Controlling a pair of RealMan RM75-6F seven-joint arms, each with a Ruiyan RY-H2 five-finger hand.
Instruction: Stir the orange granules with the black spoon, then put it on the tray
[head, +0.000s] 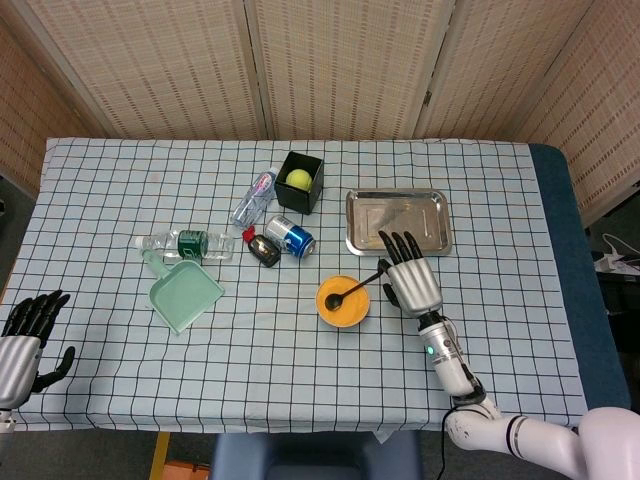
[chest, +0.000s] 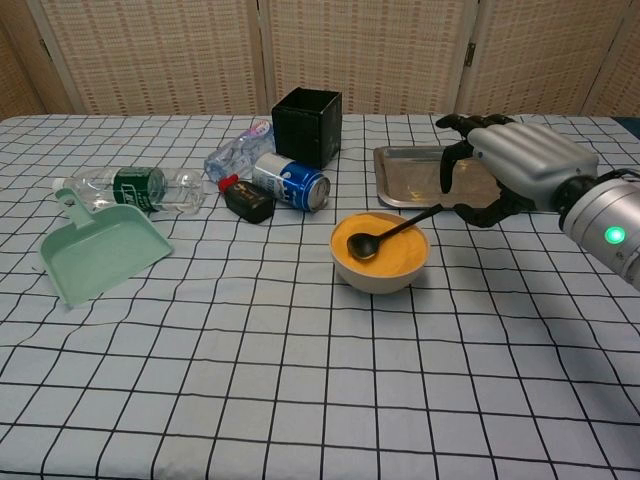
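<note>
Checked table bearing bowl, tray, dustpan.

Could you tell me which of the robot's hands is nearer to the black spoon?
Right. The right hand is beside the black spoon handle; the left hand sits at the table's near left corner.

Shiny metal tray, glossy black spoon, matt checked cloth, green plastic dustpan, woven screens.

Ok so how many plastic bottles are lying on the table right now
2. The green-labelled bottle lies on its side above the green dustpan. The smaller clear bottle lies tilted just left of the black box. None looks hidden.
</note>
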